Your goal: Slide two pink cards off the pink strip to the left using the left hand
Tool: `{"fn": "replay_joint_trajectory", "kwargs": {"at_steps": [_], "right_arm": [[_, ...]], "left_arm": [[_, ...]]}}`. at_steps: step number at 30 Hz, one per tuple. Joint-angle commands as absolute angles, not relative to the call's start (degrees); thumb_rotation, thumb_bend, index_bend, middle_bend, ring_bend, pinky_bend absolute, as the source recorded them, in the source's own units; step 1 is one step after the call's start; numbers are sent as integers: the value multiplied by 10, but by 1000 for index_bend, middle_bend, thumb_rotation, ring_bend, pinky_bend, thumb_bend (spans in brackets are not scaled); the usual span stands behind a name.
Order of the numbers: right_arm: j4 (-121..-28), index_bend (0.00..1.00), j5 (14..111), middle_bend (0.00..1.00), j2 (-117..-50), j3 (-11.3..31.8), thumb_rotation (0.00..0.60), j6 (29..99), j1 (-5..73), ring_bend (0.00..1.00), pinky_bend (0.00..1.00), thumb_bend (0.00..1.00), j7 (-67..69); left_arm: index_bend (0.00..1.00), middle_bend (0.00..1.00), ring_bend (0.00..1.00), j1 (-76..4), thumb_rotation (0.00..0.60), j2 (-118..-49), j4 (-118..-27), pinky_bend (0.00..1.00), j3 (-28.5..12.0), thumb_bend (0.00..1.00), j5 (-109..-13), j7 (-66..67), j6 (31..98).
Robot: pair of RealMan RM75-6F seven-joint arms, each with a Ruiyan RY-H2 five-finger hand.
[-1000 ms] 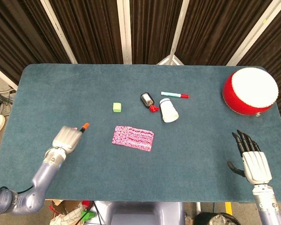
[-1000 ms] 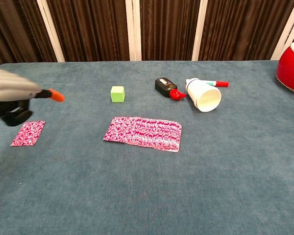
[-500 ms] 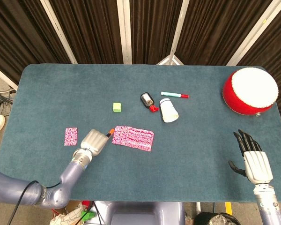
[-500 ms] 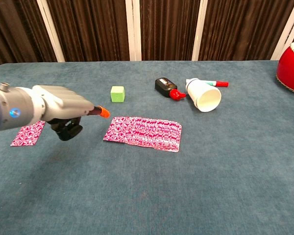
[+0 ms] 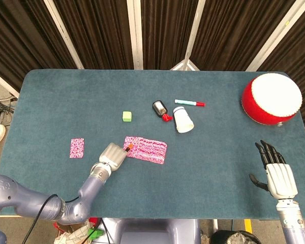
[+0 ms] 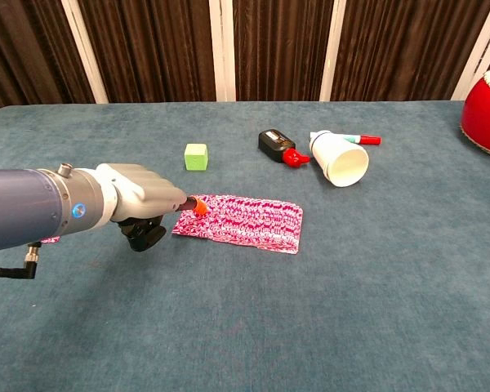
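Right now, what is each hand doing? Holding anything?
Left hand: holds nothing; fingers curled in, one orange-tipped finger pointing onto the left end of the pink strip.
Right hand: open, holding nothing.

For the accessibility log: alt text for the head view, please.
The left hand reaches an orange fingertip onto the left end of the pink card strip; one pink card lies apart further left. The right hand hovers open, far right.

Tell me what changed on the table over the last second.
The left hand swung rightward from beside the lone pink card to the pink strip, its orange fingertip now at the strip's left end. The card was hidden under the hand from the head view and now lies uncovered. Strip, green cube, cup and right hand stayed put.
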State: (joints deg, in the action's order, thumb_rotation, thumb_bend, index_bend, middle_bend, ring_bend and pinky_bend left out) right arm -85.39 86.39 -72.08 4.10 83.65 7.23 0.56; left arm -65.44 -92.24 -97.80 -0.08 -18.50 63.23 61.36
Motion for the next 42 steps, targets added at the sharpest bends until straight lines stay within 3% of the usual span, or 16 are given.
{"fn": "replay_joint_trajectory", "kwargs": {"at_steps": [1, 9, 33, 42], "right_arm": [[-854, 22, 864, 51, -720, 41, 600, 836, 72, 84, 189, 278, 7], [-853, 22, 864, 51, -720, 41, 600, 835, 72, 84, 189, 277, 9], [-853, 22, 859, 51, -720, 43, 600, 834, 72, 84, 189, 278, 8], [-850, 22, 852, 51, -719, 45, 600, 831, 72, 85, 189, 277, 13]], "left_arm": [[62, 826, 755, -659, 600, -930, -968, 677, 5, 890, -177, 644, 623], [62, 826, 755, -660, 600, -933, -950, 677, 9, 890, -135, 665, 639], [60, 826, 755, -647, 600, -919, -860, 677, 13, 890, -105, 668, 600], [60, 827, 755, -654, 600, -933, -789, 677, 15, 890, -90, 699, 587]]}}
